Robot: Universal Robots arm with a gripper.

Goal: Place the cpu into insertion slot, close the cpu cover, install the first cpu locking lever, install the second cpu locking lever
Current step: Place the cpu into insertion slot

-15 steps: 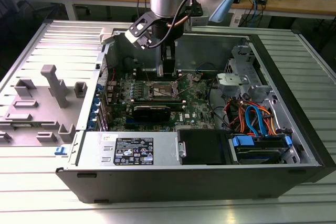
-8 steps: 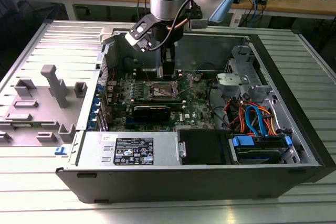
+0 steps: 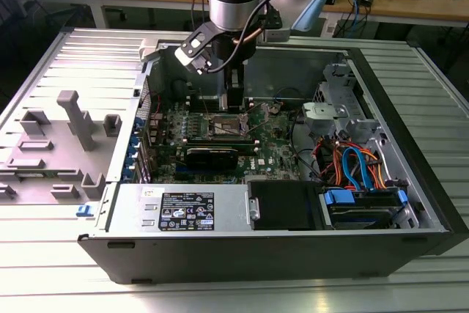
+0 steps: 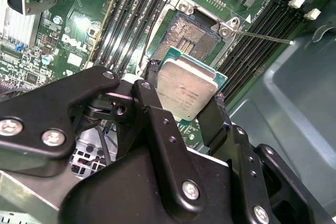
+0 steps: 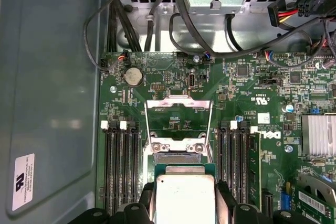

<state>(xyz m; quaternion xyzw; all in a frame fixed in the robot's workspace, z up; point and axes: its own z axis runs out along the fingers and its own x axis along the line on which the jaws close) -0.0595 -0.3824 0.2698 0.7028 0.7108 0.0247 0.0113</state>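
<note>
In both wrist views my gripper (image 4: 185,86) (image 5: 185,192) is shut on the cpu (image 4: 186,92) (image 5: 185,198), a flat silver-topped square held by two opposite edges. The cpu hangs tilted just above and partly over the insertion slot (image 4: 190,35) (image 5: 177,158), whose dark contact field lies uncovered. Beyond the slot the cpu cover (image 5: 179,101), a silvery frame, is swung open over the green board. A thin locking lever (image 4: 262,36) sticks out from a socket corner. In the exterior view the gripper (image 3: 233,102) reaches down into the open case over the slot (image 3: 227,127).
Black memory slots (image 5: 121,166) (image 5: 233,161) flank the socket. A power supply (image 3: 198,210), a drive bay with orange and blue cables (image 3: 359,170) and a finned heatsink (image 5: 320,135) crowd the case. Grey fixtures (image 3: 73,130) stand on the table at the exterior view's left.
</note>
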